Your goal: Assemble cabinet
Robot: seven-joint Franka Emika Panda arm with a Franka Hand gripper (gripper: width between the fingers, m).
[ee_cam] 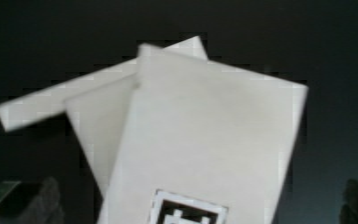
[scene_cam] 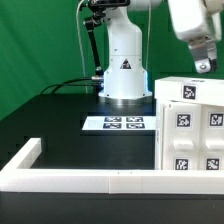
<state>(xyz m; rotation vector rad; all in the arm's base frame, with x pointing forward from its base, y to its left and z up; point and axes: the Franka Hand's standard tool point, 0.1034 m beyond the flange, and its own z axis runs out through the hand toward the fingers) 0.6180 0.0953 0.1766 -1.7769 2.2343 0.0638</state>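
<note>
Place: a robotics lab bench, set up for recording me at work.
Backdrop: a green curtain [scene_cam: 40,40] hangs behind my station, like a studio screen.
Surface: a black table [scene_cam: 50,130], matte and bare apart from rig pieces.
My mounting: my white base [scene_cam: 124,70] is bolted straight to the table, with a dark cable trailing off beside it.
Tracking aids: the marker board [scene_cam: 114,123] lies flat in front of my base, and the white cabinet [scene_cam: 190,125] parts carry the same black-and-white tags.
Boundary: a low white border wall [scene_cam: 70,178] fences the work area.
</note>
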